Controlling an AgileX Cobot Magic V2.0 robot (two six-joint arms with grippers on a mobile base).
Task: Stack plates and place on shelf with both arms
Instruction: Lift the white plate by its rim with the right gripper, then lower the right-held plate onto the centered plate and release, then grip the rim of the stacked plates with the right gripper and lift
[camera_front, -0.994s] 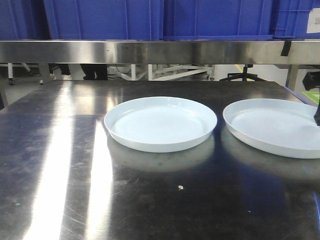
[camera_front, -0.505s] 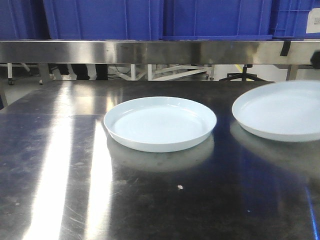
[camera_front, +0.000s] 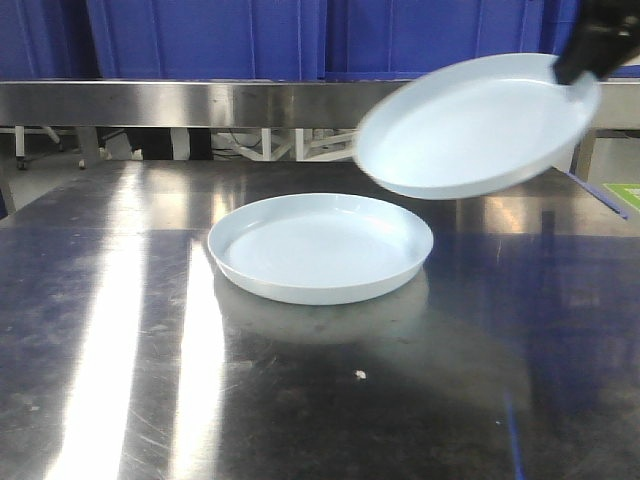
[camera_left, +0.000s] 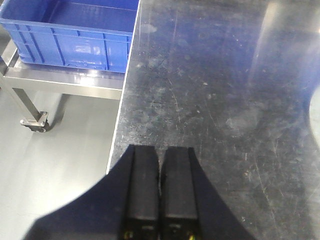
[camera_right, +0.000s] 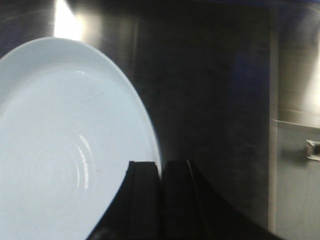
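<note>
Right gripper (camera_right: 160, 167) pinches lifted plate (camera_front: 470, 125) by its rim; should level it, centre over table plate (camera_front: 320, 245), lower gently. Left gripper (camera_left: 160, 157) closed, empty.

The front camera looks low across the table (camera_front: 300, 400); both wrist cameras look closely down, the right one sharing the raised plate (camera_front: 470, 130).

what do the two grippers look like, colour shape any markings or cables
Both look alike. The left gripper has two flat, matte black, square-ended fingers on a flaring black body, with small yellowish marks near the finger bases. The right gripper shows the same black blocky pair, blurred. No cables or sleeves show.
</note>
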